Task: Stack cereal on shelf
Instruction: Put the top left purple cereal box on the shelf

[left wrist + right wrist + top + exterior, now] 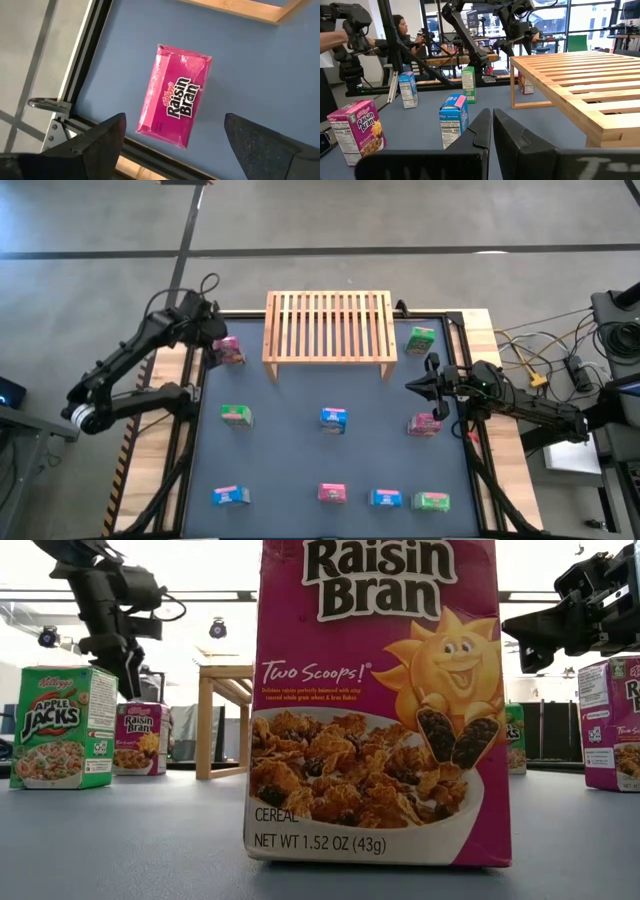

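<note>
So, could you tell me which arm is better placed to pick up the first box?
Left, probably. Its end effector hangs open directly above the pink box beside the shelf. The right end effector is shut, between boxes.

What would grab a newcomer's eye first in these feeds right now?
The wooden shelf at the table's far edge holds no cereal; all nine boxes sit on the table around it. The left claw hangs open over a pink Raisin Bran box beside the shelf's left end. The right claw, fingers together, waits off the shelf's right front corner, and another pink box fills the low view.
</note>
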